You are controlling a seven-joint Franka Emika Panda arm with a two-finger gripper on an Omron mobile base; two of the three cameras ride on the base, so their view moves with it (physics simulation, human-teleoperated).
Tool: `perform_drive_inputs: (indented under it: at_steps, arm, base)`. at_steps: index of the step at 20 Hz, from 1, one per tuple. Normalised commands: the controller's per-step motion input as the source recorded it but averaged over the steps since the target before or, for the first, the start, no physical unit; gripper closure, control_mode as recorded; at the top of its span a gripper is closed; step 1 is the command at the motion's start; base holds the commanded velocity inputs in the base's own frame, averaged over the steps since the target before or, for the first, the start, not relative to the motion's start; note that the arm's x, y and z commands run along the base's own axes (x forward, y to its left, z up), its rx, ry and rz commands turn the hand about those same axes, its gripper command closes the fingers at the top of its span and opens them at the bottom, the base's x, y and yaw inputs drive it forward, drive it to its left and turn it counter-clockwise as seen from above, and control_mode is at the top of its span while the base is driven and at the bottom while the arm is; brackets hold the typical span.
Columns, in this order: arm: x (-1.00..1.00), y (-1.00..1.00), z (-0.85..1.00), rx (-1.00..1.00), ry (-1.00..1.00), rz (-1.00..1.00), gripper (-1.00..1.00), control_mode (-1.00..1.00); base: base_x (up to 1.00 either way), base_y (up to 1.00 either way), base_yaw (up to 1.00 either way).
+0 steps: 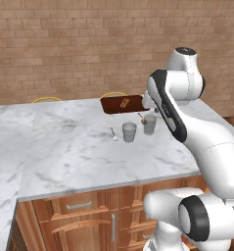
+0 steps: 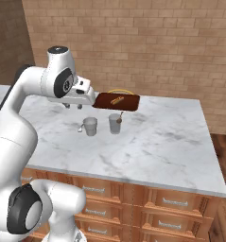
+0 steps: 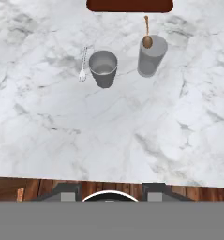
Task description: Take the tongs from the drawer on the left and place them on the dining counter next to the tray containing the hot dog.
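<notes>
While its fingers (image 2: 67, 106) hang apart (holding nothing), the hand (image 2: 73, 106) faces two cups (image 3: 103, 68).

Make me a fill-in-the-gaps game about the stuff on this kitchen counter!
1. The hot dog lies on a dark-brown ____.
2. ____ grey cups stand on the dining counter.
3. A small silver ____ lies beside the left cup.
4. A wooden ____ rests at the right cup.

Missing words: tray; Two; fork; spoon
</notes>
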Motion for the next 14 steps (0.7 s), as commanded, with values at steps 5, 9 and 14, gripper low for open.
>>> perform_drive_inputs:
  at_steps: [5,9,14]
  arm:
    - [-0.01,0.0,0.0,0.0,0.0,0.0,-1.0,-1.0]
    - [-0.04,0.0,0.0,0.0,0.0,0.0,-1.0,-1.0]
    - [-0.58,0.27,-0.22,-0.05,-0.03,0.07,-1.0,-1.0]
  base:
    - [0.0,0.0,0.0]
    - [0.0,0.0,0.0]
    - [0.0,0.0,0.0]
